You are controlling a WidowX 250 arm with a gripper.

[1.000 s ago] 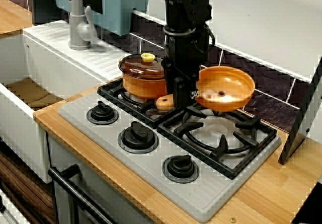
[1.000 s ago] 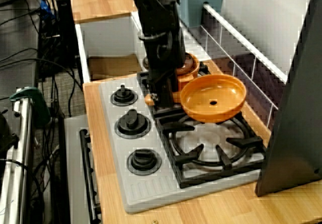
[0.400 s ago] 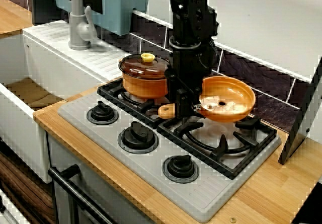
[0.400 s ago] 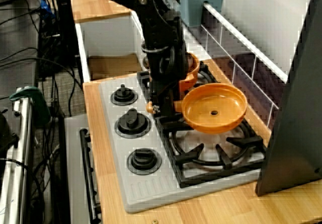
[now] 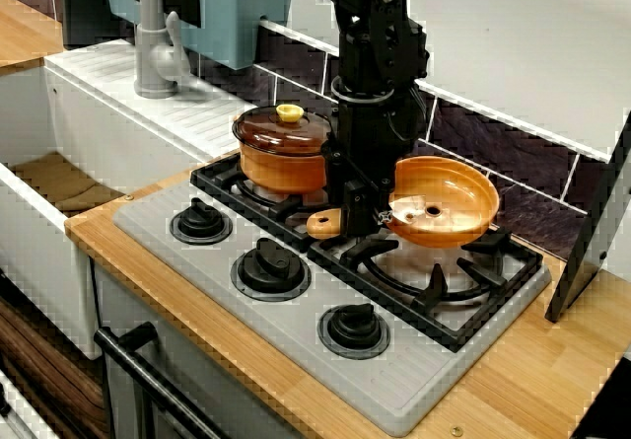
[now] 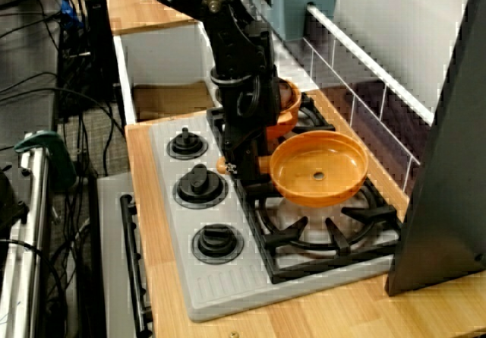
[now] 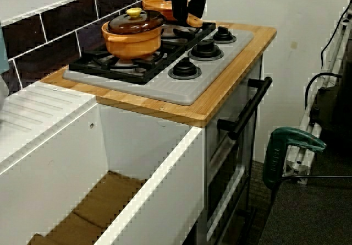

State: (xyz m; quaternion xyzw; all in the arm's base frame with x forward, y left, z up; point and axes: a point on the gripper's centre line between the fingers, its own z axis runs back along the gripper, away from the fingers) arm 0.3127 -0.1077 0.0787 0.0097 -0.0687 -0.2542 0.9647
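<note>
Orange, the pan (image 5: 444, 202) hangs low over the right burner grate (image 5: 434, 279), slightly tilted; I cannot tell whether it touches. The black gripper (image 5: 357, 214) points straight down, clamped on the pan's handle, whose rounded end pokes out left. Just left, on the far burner, stands a lidded pot (image 5: 283, 153). 3 knobs (image 5: 269, 266) line the near edge.
</note>
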